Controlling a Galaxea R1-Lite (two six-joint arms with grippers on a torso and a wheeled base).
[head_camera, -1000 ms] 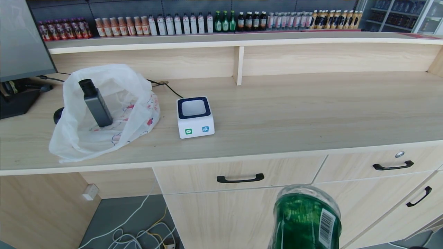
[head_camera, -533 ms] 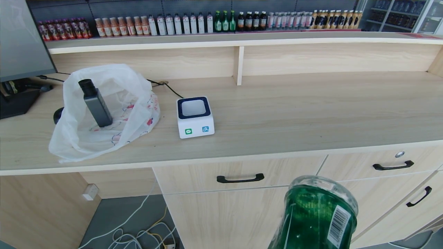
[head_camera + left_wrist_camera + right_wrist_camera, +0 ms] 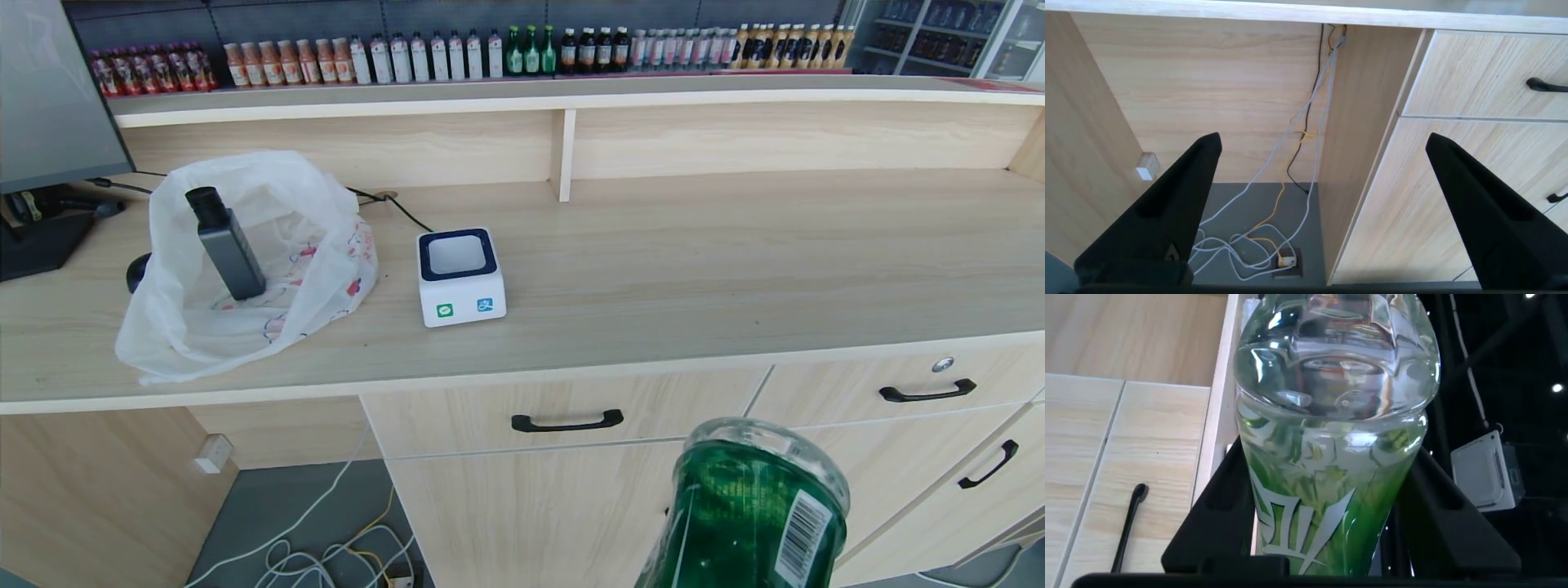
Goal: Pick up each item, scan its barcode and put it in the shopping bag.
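"Where's the item?"

"I've got the green bottle [image 3: 747,506] low in front of the counter's [image 3: 694,261] drawers [image 3: 563,408], barcode towards my head camera. The right gripper [image 3: 1331,514] is clamped around it."

"The other arm?"

"My left gripper [image 3: 1315,212] hangs spread wide below the counter, over floor cables [image 3: 1249,245]."

"The bag?"

"The shopping bag [image 3: 318,269] sits on the counter, a grey bottle [image 3: 227,243] leaning inside, the scanner [image 3: 460,276] just beside it."
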